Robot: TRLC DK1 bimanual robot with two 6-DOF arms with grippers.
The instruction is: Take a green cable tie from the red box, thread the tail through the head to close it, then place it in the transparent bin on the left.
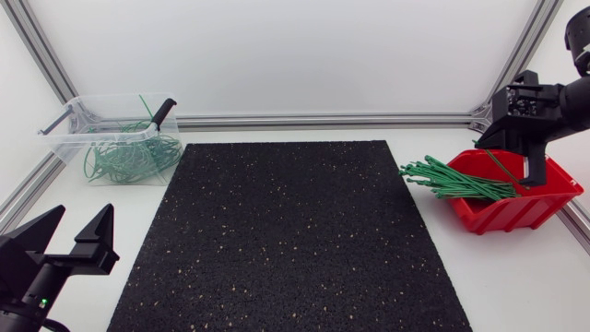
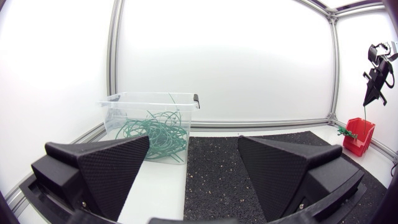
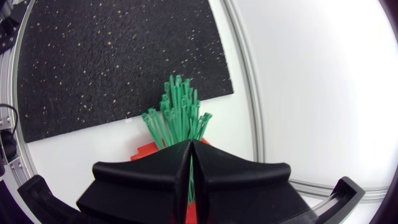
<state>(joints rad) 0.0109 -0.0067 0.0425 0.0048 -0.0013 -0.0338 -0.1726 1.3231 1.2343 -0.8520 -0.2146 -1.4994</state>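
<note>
The red box (image 1: 516, 201) stands at the right of the table, with a bundle of green cable ties (image 1: 452, 180) sticking out of it toward the black mat. My right gripper (image 1: 533, 175) hangs just above the box. In the right wrist view its fingers (image 3: 155, 174) are pressed together on one thin green cable tie (image 3: 191, 171), and the bundle (image 3: 177, 112) and a bit of the red box (image 3: 146, 150) lie below. The tie dangles from that gripper (image 2: 376, 81) in the left wrist view. My left gripper (image 1: 78, 229) rests open and empty at the near left. The transparent bin (image 1: 64, 129) at the far left holds several closed green ties.
A black speckled mat (image 1: 286, 240) covers the middle of the table. Aluminium frame rails run along the back and side edges. The bin has black clip handles (image 1: 164, 111). Ahead of the open left gripper (image 2: 194, 155) stand the bin (image 2: 112, 106) and the mat (image 2: 217, 168).
</note>
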